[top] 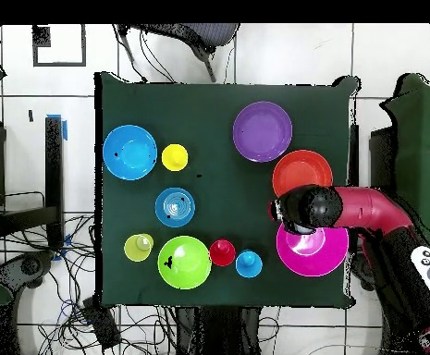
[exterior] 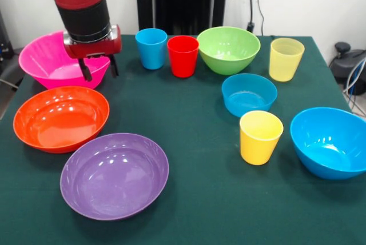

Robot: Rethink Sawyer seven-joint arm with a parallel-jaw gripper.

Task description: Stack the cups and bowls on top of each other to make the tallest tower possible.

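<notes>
While no tower exists yet, the front view shows the claw (exterior: 98, 67), released and grasping nothing, hanging over the upright pink bowl (exterior: 48, 56) at the tabletop's (exterior: 200, 199) far left, likely because that widest piece suits a base. Count: six bowls, four cups, all separate. Overhead, the arm (top: 348, 211) covers part of the pink bowl (top: 315, 251); orange bowl (top: 303, 172) sits just beside.

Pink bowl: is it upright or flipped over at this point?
Upright. The pink bowl shows its open hollow facing up in both views, with nothing stacked on it; the gripper hangs over its rim.
</notes>
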